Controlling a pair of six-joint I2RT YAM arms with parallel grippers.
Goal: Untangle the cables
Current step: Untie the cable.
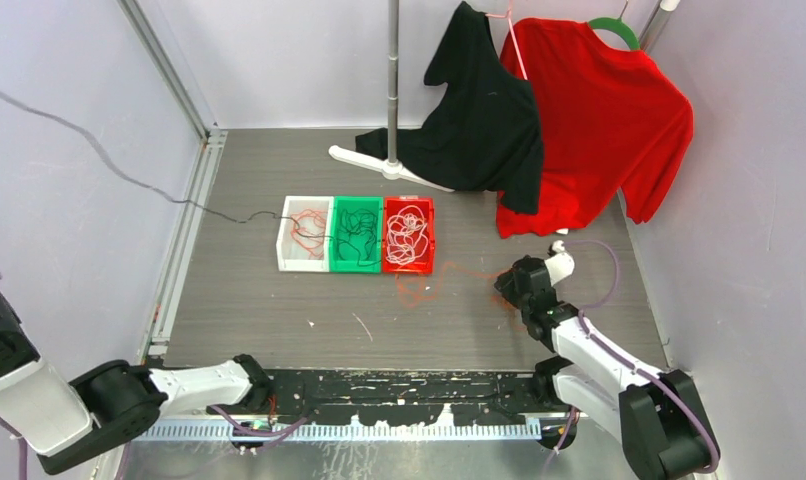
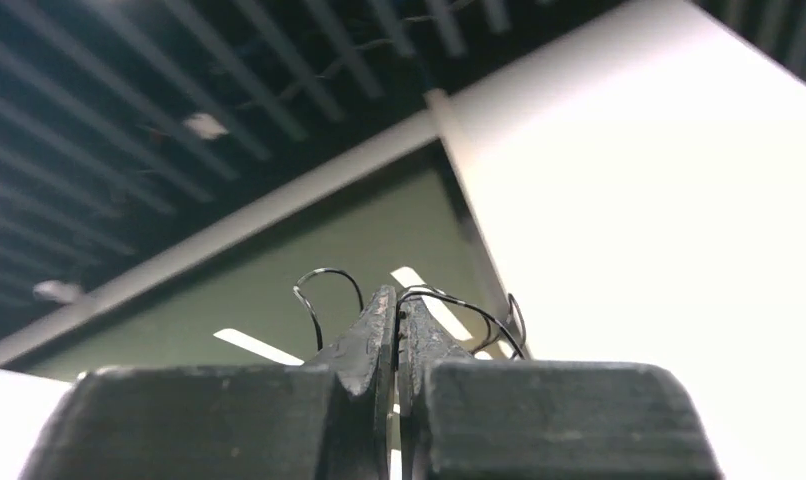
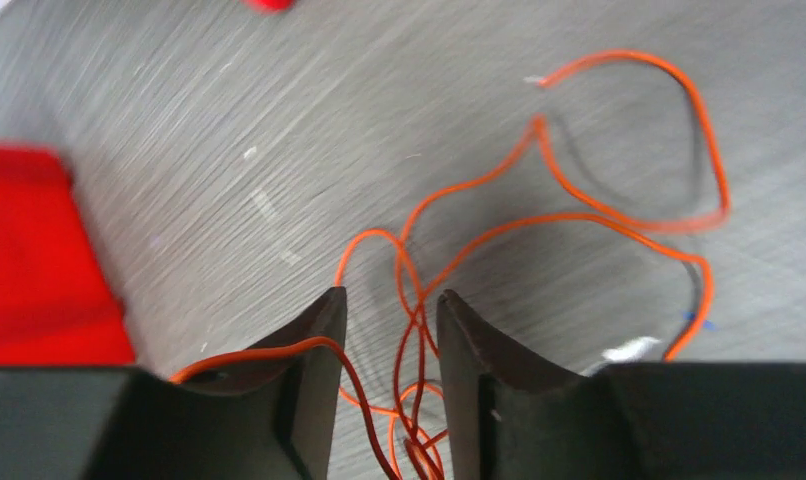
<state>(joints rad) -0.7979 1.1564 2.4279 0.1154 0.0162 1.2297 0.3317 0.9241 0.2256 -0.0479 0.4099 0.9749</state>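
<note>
Three small bins sit mid-table. The white bin (image 1: 291, 262) holds orange-red cable, the green bin (image 1: 337, 266) black cable, the red bin (image 1: 426, 268) white cable. A black cable (image 1: 119, 172) runs in a slack curve from the green bin up to the left edge. My left gripper (image 2: 396, 292) points at the ceiling, shut on loops of this black cable (image 2: 324, 272); it is out of the top view. A loose orange-red cable (image 1: 419, 285) lies on the table in front of the red bin. My right gripper (image 3: 391, 295) (image 1: 505, 290) is open low over the orange-red cable (image 3: 579, 215); strands pass between the jaws and one drapes over the left finger (image 3: 309, 350).
A stand with a white foot (image 1: 364, 160) and metal pole (image 1: 392, 80) is at the back. A black shirt (image 1: 479, 110) and a red shirt (image 1: 599, 120) hang there, down to the table. Walls close in left and right.
</note>
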